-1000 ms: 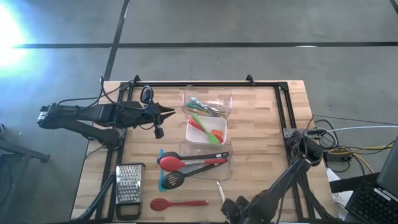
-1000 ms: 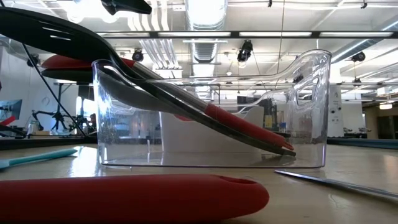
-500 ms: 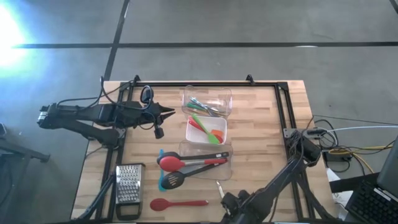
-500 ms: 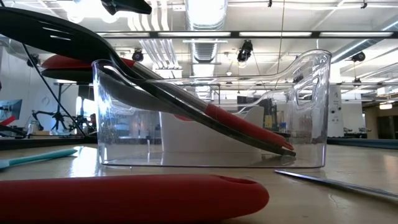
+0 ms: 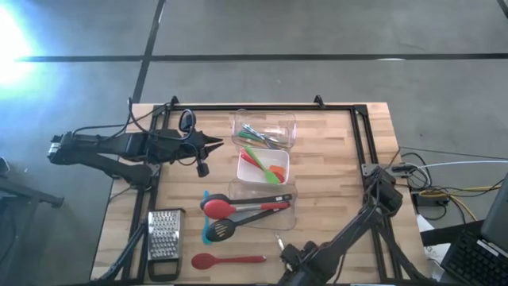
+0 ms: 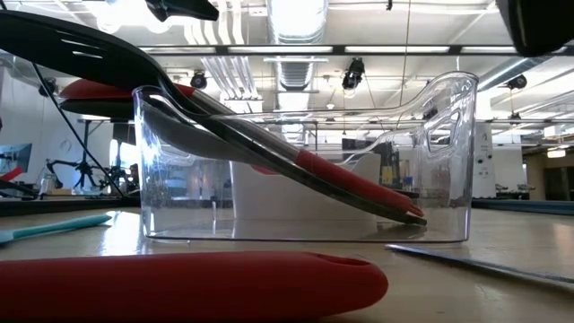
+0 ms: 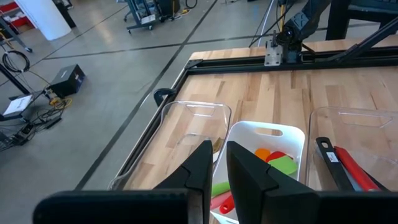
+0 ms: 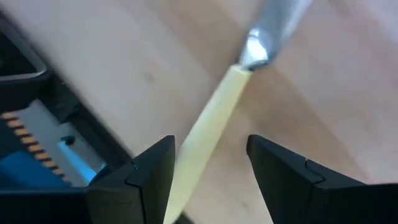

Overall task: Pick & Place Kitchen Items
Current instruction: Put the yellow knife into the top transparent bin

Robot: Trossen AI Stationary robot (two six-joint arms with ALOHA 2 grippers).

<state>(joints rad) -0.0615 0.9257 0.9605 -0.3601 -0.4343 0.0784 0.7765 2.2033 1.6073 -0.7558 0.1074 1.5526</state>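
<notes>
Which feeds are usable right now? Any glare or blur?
High view: strong glare at the upper left floor, table evenly lit. Low view: red spoon handle soft in the foreground, ceiling lights bright. Right wrist view: wood-handled tool blurred between the open fingers. Left wrist view: sharp.

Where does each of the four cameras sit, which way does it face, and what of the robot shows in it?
High view: above, looking straight down; both arms show, left hand waiting near the table's far edge, right hand at the near edge.
Low view: at table height, looking level past the red spoon into the room.
Left wrist view: behind its slightly open fingers, facing the white tub.
Right wrist view: between open fingers, facing the wood-handled tool.
Shared: the clear tub.
</notes>
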